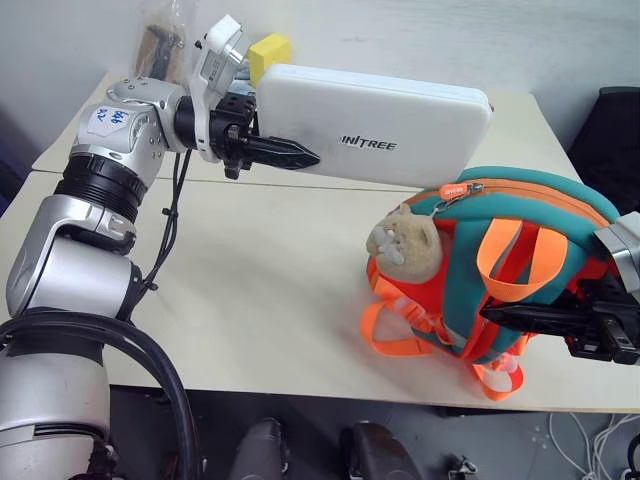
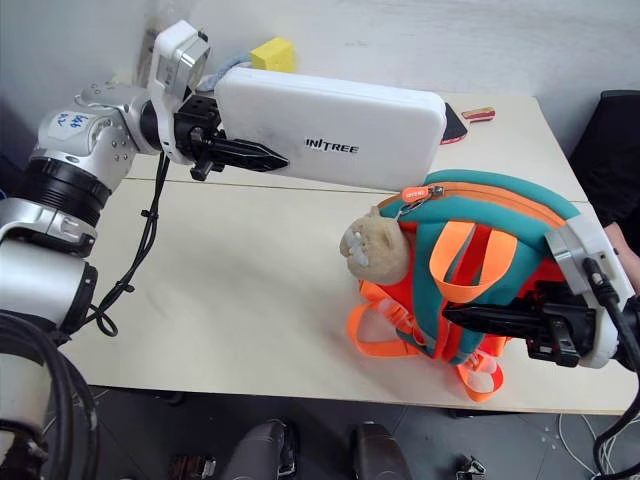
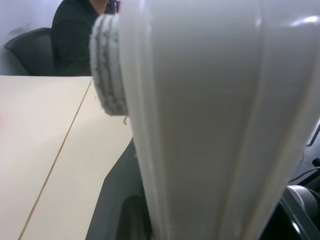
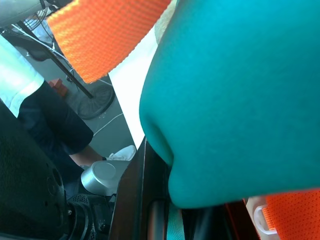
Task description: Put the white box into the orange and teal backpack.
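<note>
With the backpack's zip open, the box can go in at its top.
Left gripper (image 1: 290, 155) pinches the white box (image 1: 375, 128) aloft behind the backpack (image 1: 520, 255); right gripper (image 1: 525, 318) clamps the backpack's side fabric.

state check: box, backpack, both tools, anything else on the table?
box: lifted off the table, held level at one end by the left tool, other end over the backpack
backpack: upright on the table, top zip looks open
left tool: shut on the box
right tool: shut on the backpack's strap side
plush charm: hanging on the backpack's front
yellow block: on the table behind the box
</note>
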You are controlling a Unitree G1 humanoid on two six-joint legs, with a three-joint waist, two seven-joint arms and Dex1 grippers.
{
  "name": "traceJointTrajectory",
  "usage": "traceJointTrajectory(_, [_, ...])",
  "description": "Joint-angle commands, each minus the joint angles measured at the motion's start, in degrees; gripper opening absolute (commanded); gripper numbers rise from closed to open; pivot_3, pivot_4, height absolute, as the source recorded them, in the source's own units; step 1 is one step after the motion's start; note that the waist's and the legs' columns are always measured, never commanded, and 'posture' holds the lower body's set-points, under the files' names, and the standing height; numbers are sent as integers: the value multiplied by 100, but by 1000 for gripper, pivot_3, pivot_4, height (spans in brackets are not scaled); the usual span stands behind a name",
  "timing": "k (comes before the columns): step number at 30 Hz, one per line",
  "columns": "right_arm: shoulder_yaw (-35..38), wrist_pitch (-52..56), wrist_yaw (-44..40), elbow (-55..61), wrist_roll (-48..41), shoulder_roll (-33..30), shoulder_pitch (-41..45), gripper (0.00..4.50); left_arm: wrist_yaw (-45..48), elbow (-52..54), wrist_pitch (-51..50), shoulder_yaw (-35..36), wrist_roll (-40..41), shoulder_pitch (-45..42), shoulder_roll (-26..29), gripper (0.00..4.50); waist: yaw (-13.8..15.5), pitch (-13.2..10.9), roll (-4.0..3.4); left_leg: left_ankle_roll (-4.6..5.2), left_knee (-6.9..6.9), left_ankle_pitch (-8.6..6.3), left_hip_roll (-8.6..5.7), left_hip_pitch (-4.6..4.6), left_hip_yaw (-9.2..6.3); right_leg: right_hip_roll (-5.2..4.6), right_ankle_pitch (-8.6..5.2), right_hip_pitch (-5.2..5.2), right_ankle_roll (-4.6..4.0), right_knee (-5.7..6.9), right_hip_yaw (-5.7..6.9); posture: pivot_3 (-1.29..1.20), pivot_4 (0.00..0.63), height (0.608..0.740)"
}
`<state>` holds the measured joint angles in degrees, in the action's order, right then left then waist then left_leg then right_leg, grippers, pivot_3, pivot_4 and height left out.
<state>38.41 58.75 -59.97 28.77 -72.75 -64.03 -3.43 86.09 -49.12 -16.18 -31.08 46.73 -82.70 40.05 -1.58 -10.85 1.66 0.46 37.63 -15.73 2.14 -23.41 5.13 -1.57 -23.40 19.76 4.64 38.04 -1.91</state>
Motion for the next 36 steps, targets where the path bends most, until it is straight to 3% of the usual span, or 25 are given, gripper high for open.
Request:
traceJointTrajectory(1, [48,-11,82,26,-105,40,53,4,641,419,63,-262,230,54,197,1420,-5,0,0,0,0,0,0,1,0,0,0,0,0,0,-1,0,150,740])
traceJointTrajectory(10, [207,-6,-29,42,31,70,-243,4,641,839,496,-1238,348,127,683,1420,-2,0,0,0,2,0,0,1,0,0,0,-2,0,0,-2,0,150,740])
traceJointTrajectory(20, [1240,233,-1394,-432,444,-388,-929,4,641,1973,357,-1839,992,196,1602,1420,0,0,-1,0,6,0,0,3,1,1,0,-6,0,2,-3,0,150,740])
traceJointTrajectory(26, [1192,234,-1615,-484,650,-432,-889,4,641,1811,775,-1972,807,241,1326,1420,16,0,-1,1,10,-1,0,6,-1,1,0,-12,0,1,-1,0,150,740])
traceJointTrajectory(32, [935,187,-1439,-271,616,-295,-708,4,641,1262,1322,-1363,259,374,236,1420,31,0,-1,5,21,-3,-1,2,-1,1,0,-12,0,3,-1,0,150,740])
traceJointTrajectory(36, [650,124,-1256,-196,593,-229,-496,4,641,1364,1588,-1087,-224,519,-80,1420,-6,0,-1,5,21,-3,-1,-3,-1,3,0,-5,0,5,-1,0,150,740])
